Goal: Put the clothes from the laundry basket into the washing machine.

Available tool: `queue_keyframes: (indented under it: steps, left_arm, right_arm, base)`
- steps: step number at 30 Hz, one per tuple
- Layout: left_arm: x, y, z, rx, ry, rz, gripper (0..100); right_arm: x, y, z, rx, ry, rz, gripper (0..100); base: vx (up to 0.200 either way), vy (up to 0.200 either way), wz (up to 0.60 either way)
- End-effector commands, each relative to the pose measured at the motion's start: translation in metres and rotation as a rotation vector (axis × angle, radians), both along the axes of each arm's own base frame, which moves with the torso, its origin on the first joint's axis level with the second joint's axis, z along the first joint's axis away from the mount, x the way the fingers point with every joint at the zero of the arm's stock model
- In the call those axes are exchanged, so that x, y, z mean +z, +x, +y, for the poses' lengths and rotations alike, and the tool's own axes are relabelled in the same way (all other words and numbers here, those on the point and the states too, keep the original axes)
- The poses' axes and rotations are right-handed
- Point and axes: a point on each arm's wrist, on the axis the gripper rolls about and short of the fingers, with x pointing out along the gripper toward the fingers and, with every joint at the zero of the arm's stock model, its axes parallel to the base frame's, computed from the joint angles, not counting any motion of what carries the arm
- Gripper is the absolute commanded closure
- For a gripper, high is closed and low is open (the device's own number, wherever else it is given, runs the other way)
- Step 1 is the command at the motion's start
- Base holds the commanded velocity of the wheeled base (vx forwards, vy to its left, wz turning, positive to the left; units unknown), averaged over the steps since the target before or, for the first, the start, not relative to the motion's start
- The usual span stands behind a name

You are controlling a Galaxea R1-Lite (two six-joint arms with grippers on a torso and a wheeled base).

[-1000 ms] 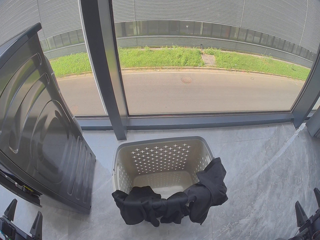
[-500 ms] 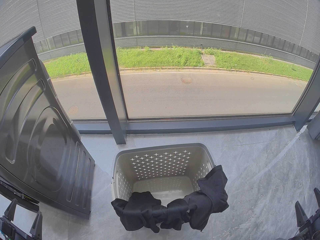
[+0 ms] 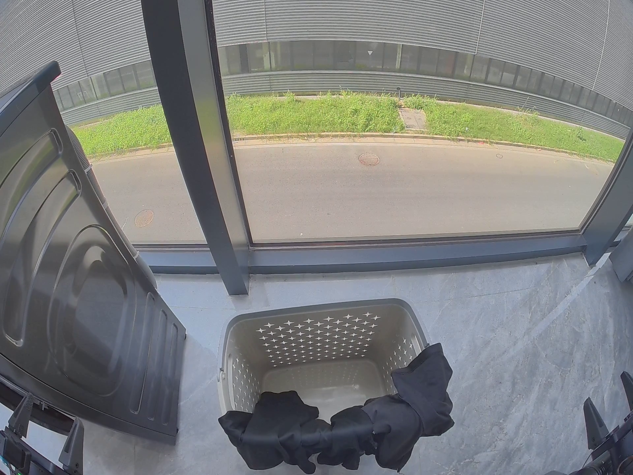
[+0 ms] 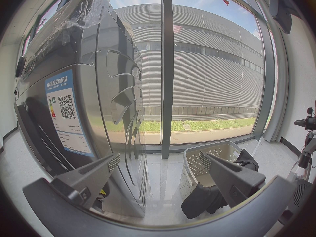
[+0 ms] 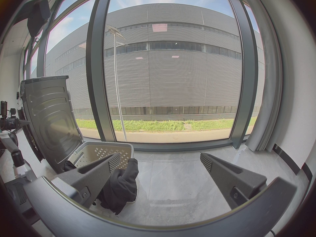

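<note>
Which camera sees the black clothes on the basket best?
The head view: the black clothes lie draped over the basket rim, almost whole. In the left wrist view the left gripper hides part; the right wrist view shows mostly one hanging end.

Basket mouth: laundry basket (image 3: 316, 338) open on top, far half uncovered.
6 o'clock rim: black clothes (image 3: 395, 417) draped across it.
9 o'clock: washing machine (image 3: 86, 298) wall, near.
11 o'clock: window post (image 3: 198, 166).
3 o'clock: open floor (image 3: 527, 351).
</note>
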Motion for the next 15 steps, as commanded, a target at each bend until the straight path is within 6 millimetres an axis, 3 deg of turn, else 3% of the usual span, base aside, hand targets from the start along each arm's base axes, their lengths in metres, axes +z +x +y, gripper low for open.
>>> queue_keyframes:
  steps: [1, 7, 15]
  left_arm:
    - [-0.0044, -0.0002, 0.0000, 0.000, -0.001, -0.002, 0]
    - [-0.0044, -0.0002, 0.0000, 0.000, 0.002, -0.002, 0]
    - [-0.0044, -0.0002, 0.0000, -0.001, 0.006, -0.002, 0]
  right_arm:
    - [-0.0052, 0.0001, 0.0000, 0.003, -0.001, 0.001, 0]
    - [-0.0052, 0.0001, 0.0000, 0.003, -0.001, 0.001, 0]
    - [-0.0052, 0.0001, 0.0000, 0.001, -0.001, 0.001, 0]
  base:
    - [0.200, 0.000, 0.00]
    - [0.200, 0.000, 0.00]
    - [0.000, 0.000, 0.00]
